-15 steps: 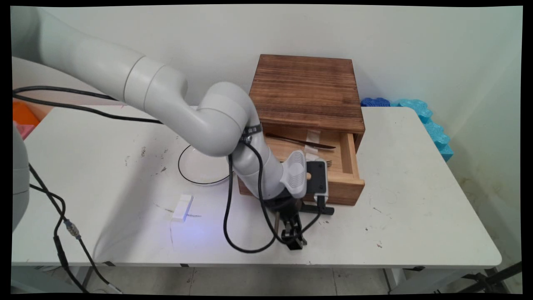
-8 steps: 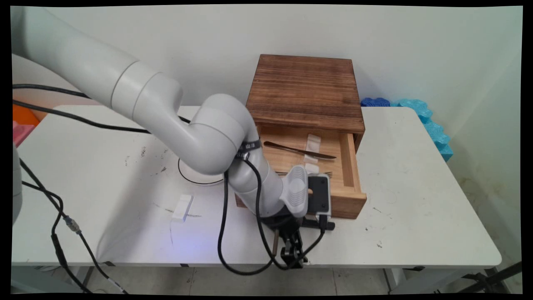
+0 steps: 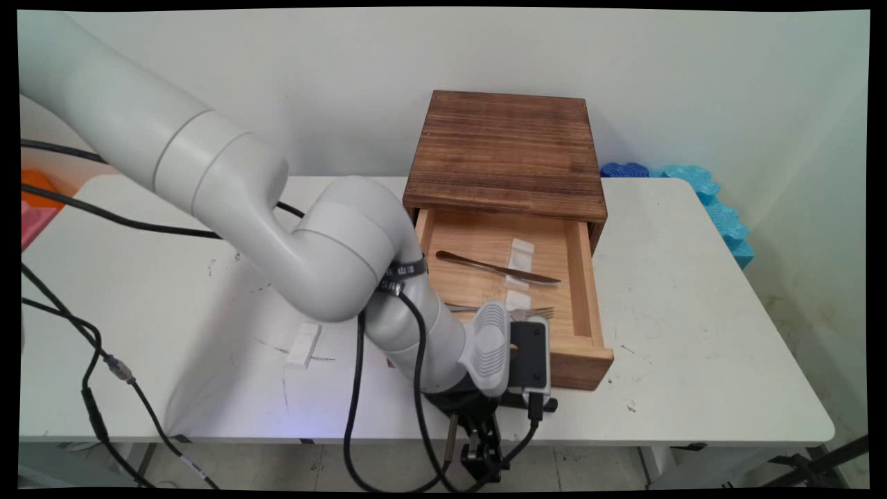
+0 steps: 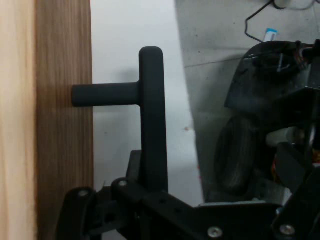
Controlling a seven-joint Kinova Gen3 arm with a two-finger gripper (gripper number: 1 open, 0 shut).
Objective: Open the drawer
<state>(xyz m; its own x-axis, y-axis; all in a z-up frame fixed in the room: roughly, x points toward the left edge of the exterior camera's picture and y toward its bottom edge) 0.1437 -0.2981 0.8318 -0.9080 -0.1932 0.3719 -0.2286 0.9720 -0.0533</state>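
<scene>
Setting: white table (image 3: 693,333) against a pale wall, seen from above its near side.
Cabinet: dark wooden box (image 3: 509,149) stands at the back of the table, near the wall.
Drawer: light wooden drawer (image 3: 582,360) is pulled well out of the box toward the table's near edge; its front panel fills the left side of the hand view.
Drawer contents: a metal knife (image 3: 495,267) lies slantwise across the middle, a fork (image 3: 537,312) lies nearer the front, and small white blocks (image 3: 521,251) sit between them.
Handle: black T-shaped handle (image 4: 150,115) sticks out from the drawer front, its bar lying crosswise to the short stem (in the main view only its end shows by the wrist).
Gripper: black gripper (image 4: 150,192) is clamped on the handle's bar, the bar running down into the linkage; in the main view it hangs past the table's near edge.
Arm: white arm (image 3: 291,229) reaches in from the upper left and bends low in front of the drawer, black cables looping off it.
Other things: a small white block (image 3: 303,345) lies on the table left of the arm; blue foam pieces (image 3: 707,197) sit along the far right edge by the wall.
</scene>
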